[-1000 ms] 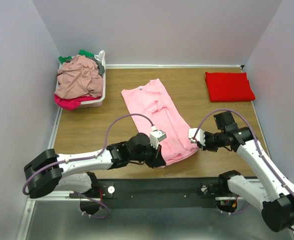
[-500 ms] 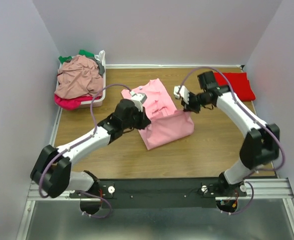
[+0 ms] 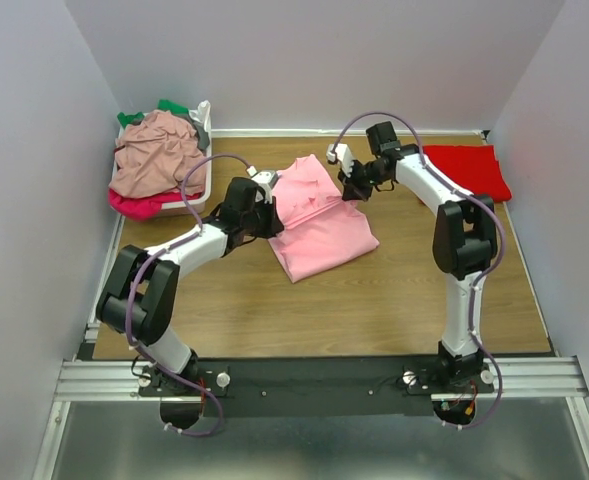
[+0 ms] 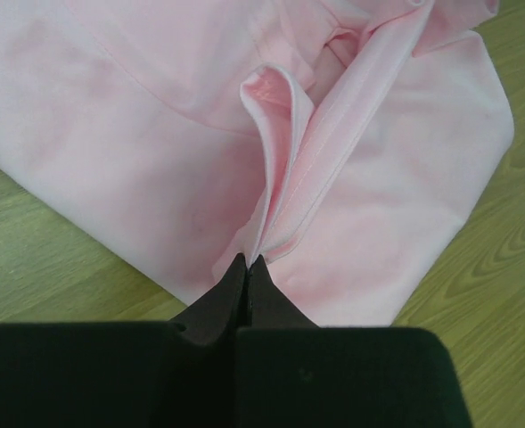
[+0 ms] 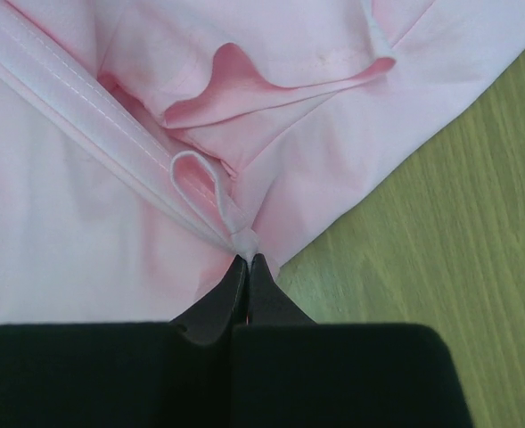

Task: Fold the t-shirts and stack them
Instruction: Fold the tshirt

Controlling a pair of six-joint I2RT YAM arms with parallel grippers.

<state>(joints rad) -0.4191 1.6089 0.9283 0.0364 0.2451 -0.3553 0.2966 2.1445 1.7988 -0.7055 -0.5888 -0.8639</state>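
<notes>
A light pink t-shirt [image 3: 319, 222] lies folded over on the wooden table, mid-back. My left gripper [image 3: 271, 216] is shut on its doubled hem at the shirt's left edge; the pinched fold rises from the black fingertips [image 4: 247, 264]. My right gripper [image 3: 353, 190] is shut on the hem at the shirt's far right corner, where a small loop of fabric bunches at the tips [image 5: 247, 259]. The pink t-shirt [image 4: 369, 187] [image 5: 84, 223] fills both wrist views. A folded bright red t-shirt [image 3: 466, 170] lies at the back right.
A white plastic basket [image 3: 202, 180] at the back left holds a heap of dusty rose, magenta and green tees [image 3: 159, 155]. Grey walls close in the table on three sides. Bare wood [image 3: 374, 300] spreads in front of the pink shirt.
Both grippers carried the pink shirt's near hem away from the table's front edge toward the back, folding the shirt over itself. The arms now stretch far out.
</notes>
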